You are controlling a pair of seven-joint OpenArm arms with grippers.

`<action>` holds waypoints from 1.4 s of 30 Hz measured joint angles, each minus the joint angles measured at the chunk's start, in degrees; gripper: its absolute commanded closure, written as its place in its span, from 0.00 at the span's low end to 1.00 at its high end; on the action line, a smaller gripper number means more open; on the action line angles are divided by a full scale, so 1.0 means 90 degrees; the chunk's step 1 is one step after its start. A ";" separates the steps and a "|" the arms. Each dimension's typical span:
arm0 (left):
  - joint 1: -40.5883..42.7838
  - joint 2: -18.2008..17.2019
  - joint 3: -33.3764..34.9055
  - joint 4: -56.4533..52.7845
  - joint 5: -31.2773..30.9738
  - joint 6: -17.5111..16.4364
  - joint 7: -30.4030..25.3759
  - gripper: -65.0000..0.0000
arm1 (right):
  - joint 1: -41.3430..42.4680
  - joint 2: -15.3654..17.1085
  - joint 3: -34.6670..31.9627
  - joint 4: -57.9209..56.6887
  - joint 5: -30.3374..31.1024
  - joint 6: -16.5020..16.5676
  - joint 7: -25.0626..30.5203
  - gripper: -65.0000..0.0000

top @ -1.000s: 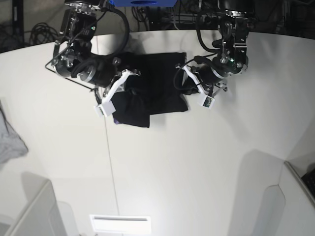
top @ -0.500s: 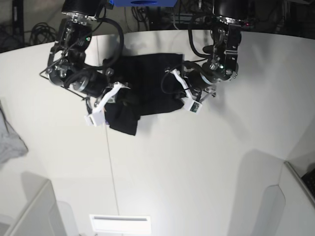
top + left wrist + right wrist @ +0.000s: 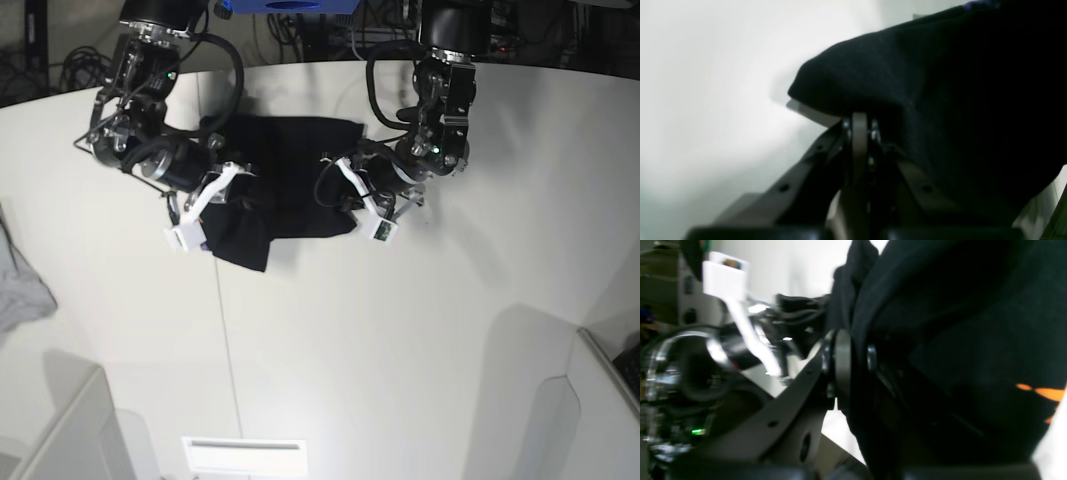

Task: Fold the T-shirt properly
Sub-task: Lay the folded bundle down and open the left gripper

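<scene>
Left wrist view shows my left gripper (image 3: 858, 121) with its jaws pressed together on a rounded fold of the T-shirt (image 3: 940, 93), the black cloth bulging over the fingertips and filling the right side of that picture, with the pale table (image 3: 706, 83) blurred on the left. From my right wrist, my right gripper (image 3: 853, 356) is likewise pinching the T-shirt, its jaws nearly together with a thick layer of black cloth between them; the cloth drapes down the right of that picture and a few orange flecks of print (image 3: 1043, 393) show near its right edge. Beyond those jaws, at the left of that view, I can see my other arm's white camera bracket (image 3: 736, 306), out of focus. In the base view the T-shirt (image 3: 285, 175) lies bunched on the far part of the table (image 3: 400, 330), roughly in the middle between my two arms, with a loose flap hanging toward the near side at its left end. My right gripper (image 3: 215, 200) grips the shirt's left edge in that view, and my left gripper (image 3: 335, 190) grips its right edge. Well apart, at the left edge of the table, lies a small grey cloth (image 3: 20, 290).
</scene>
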 measured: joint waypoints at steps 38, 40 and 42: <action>0.1115 -0.1020 -0.0158 0.1455 0.0073 0.0046 0.0277 1.00 | -0.0284 -0.0112 -0.0461 -0.0019 0.0044 -0.1042 0.0753 1.00; 0.1394 -0.1003 -0.0481 0.1707 0.0058 0.0007 0.0274 1.00 | -0.0287 -0.0121 -0.0461 -0.0019 0.0036 -0.1039 0.0750 1.00; 0.1715 -0.1005 -0.0852 0.1982 0.0066 0.0005 0.0272 1.00 | -0.0284 -0.0129 -0.0461 -0.0022 0.0053 -0.1039 0.0750 1.00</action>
